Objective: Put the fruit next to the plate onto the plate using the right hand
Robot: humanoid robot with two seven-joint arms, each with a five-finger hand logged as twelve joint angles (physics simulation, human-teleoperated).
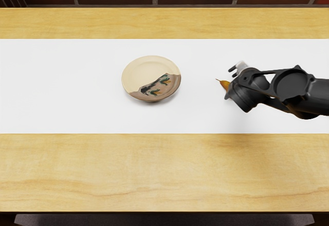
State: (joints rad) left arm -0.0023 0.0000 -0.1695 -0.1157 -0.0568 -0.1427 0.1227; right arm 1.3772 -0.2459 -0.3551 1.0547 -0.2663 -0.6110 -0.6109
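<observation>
Right of the round cream-and-brown ceramic plate (151, 78), on the white runner (61, 87) of the wooden worktop (154, 174), a small orange-brown fruit (224, 85) peeks out at the tip of the dark right hand (242, 86). Step looks like the grasp — seat the fruit firmly before lifting, w/o nudging it away. Arm comes in low from the right edge, hand pointing toward the plate — can't tell if it's closed on the fruit, too much is hidden.

No readable text, no labels apparent
</observation>
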